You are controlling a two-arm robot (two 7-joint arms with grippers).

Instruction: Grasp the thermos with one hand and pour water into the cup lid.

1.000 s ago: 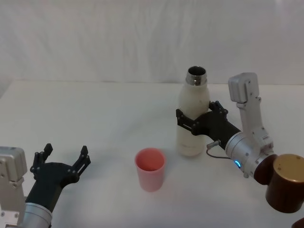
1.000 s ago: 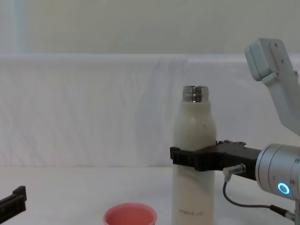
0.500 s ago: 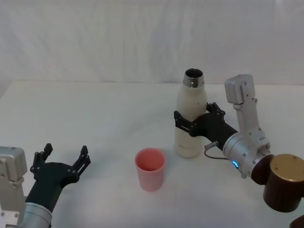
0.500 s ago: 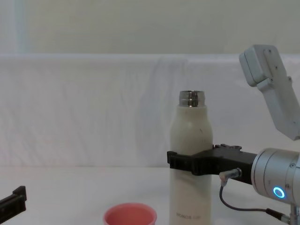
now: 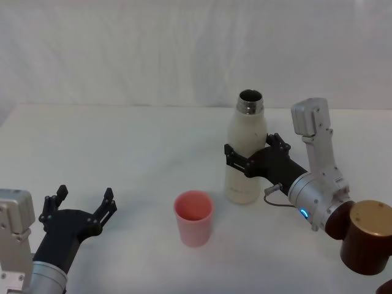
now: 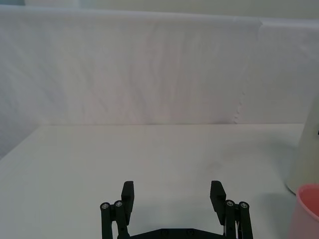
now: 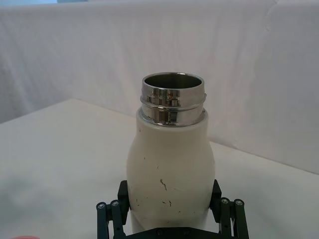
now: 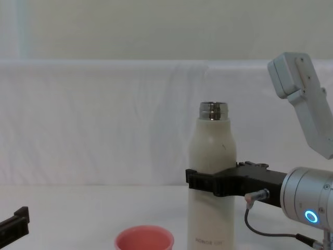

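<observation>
Since a second ago my right gripper (image 5: 244, 158) has carried the thermos (image 5: 244, 160) slightly left and set it upright, fingers clamped around its middle. I see the cup lid (image 5: 194, 218) on the white table (image 5: 122, 159), nearer me and left of the thermos. A brown cylinder (image 5: 367, 236) sits by my right arm. My left gripper (image 5: 81, 210) rests open, low on the left.

We lose the thermos (image 8: 210, 182) base and the lower part of the cup lid (image 8: 144, 240) below the chest view's bottom edge. Grey lettering near the thermos base is only partly readable: "HONOR". The right gripper (image 7: 172, 211) blocks the bottle's lower body in the right wrist view. The left gripper (image 8: 13, 228) is cut by the chest view's left edge.
</observation>
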